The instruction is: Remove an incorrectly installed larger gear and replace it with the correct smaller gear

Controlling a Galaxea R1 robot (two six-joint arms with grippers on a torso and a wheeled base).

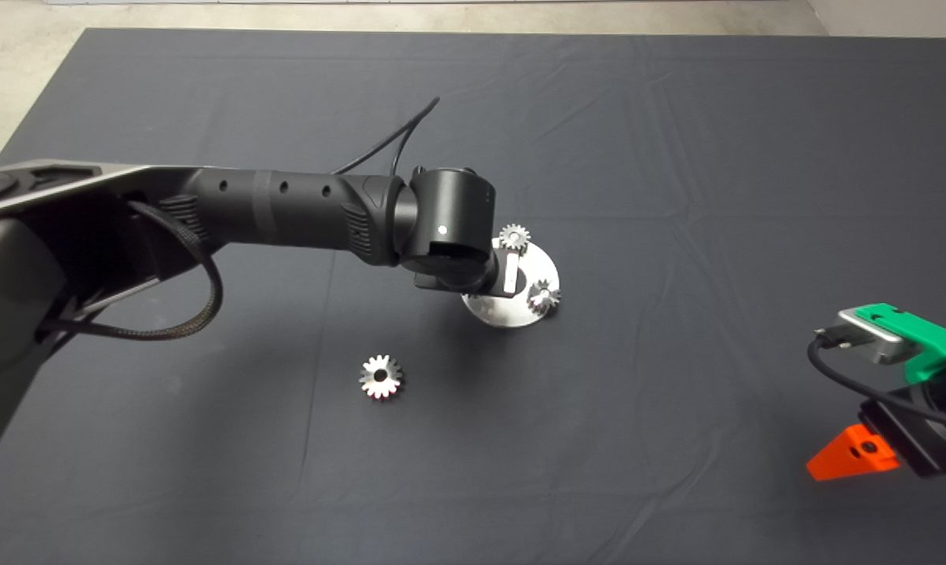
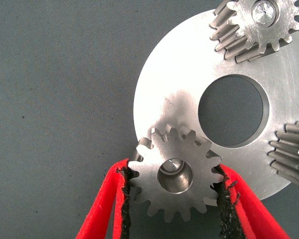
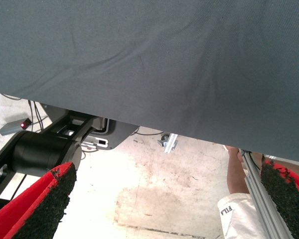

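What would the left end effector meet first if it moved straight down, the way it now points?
The left end effector grips the smaller gear, so the gear would probably meet the round metal plate first, around a pin visible in its bore. The remaining gap is unclear.

The larger gear (image 1: 381, 377) lies flat on the desk, well apart from the round plate, to its near left. It is silver metal with long pointed teeth and a dark central hole facing up, and nothing touches it.

The smaller gear (image 2: 175, 173) is silver with short teeth and a round bore. It sits flat over the plate's edge, clamped on 2 opposite sides by the left arm's jaws, a shiny pin end showing inside its bore.
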